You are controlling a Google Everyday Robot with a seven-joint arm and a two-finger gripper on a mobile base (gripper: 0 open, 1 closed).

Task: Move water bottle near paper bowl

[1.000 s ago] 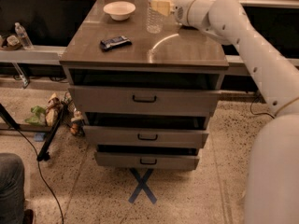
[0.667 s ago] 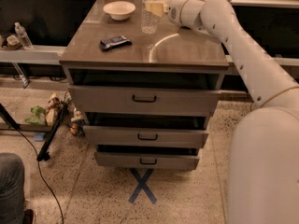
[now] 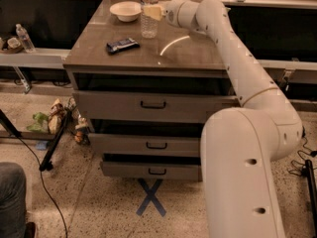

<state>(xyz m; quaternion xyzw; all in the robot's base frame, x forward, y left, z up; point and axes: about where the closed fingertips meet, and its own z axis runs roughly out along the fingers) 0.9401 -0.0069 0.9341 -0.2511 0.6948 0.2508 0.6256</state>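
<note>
Gripper [image 3: 153,12] fingers clamped on water bottle [image 3: 148,28], upright just right of paper bowl [image 3: 125,10], seemingly down on table [image 3: 188,53]; release gently, back straight out, avoid tipping it.

dark packet [image 3: 123,44] on drawer cabinet [image 3: 114,105] | small bottle [image 3: 24,37] far left

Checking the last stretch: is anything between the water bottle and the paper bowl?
Nothing: camera view shows only bare tabletop between the water bottle and the paper bowl. The gripper holds the bottle on the side away from the bowl.
</note>
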